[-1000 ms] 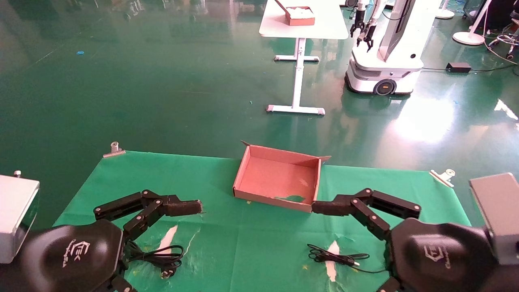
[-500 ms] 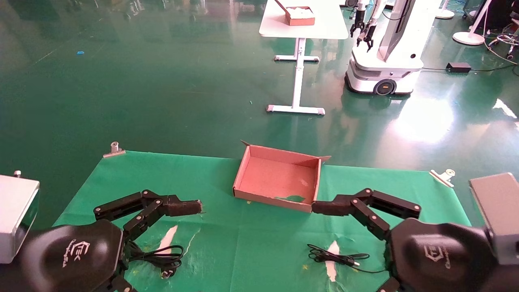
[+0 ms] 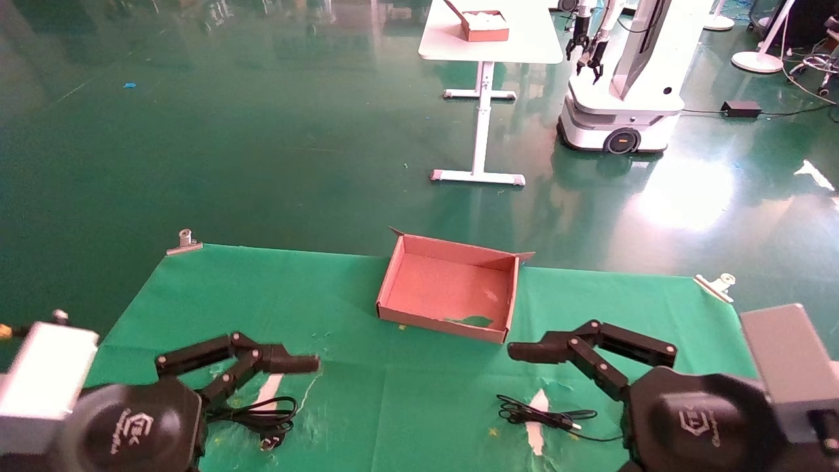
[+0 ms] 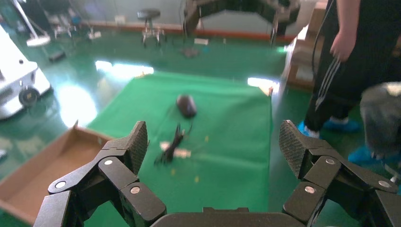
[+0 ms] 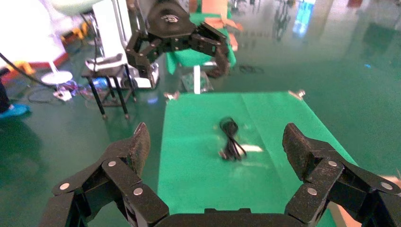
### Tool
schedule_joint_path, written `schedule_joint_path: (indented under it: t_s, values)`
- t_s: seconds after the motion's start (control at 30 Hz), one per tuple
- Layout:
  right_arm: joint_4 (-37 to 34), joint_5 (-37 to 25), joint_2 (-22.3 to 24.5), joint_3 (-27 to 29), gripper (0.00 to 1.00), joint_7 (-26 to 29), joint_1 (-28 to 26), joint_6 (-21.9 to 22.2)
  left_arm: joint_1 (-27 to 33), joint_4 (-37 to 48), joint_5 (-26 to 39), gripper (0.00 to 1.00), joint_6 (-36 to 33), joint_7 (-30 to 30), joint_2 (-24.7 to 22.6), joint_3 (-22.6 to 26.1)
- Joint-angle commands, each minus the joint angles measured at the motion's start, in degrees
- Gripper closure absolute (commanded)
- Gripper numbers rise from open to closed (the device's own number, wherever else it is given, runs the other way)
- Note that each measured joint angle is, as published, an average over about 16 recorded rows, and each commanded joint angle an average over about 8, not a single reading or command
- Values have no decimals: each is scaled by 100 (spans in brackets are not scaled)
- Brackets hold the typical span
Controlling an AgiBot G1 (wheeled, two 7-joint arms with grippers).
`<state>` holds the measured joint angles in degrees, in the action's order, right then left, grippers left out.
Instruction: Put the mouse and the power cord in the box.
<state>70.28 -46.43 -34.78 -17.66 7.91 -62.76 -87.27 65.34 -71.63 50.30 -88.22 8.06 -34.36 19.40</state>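
The desk [image 3: 367, 400] carries the box [image 3: 448, 286] at its far middle edge, nothing inside. The left claw [image 3: 298, 362] hangs spread open, nearer the robot than the box and to its left, with the power cord [image 3: 259, 419] coiled just below it. The right claw [image 3: 527, 352], also spread open, hangs beside the box's near right corner. The mouse [image 4: 186, 105] lies beyond its thin cable [image 3: 544, 417], on the desk's right part, untouched.
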Motion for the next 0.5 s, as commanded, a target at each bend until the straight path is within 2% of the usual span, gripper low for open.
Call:
schedule_joint_path:
  t_s: [0.03,0.27,0.5]
  values:
    - [-67,-100,15,-35,0,-44,-22,-44,86,48,184,0,-75,-48,25,61]
    - [-856,-929,-110,-427,0,-633,-317,-237,764,762,1346,0,-222,-614,-340,794]
    - [-2238,-2255,-575,-1083,0,-1703,-1049,-121,1820,2224,2847,0,-62,-1648,-1051,1670]
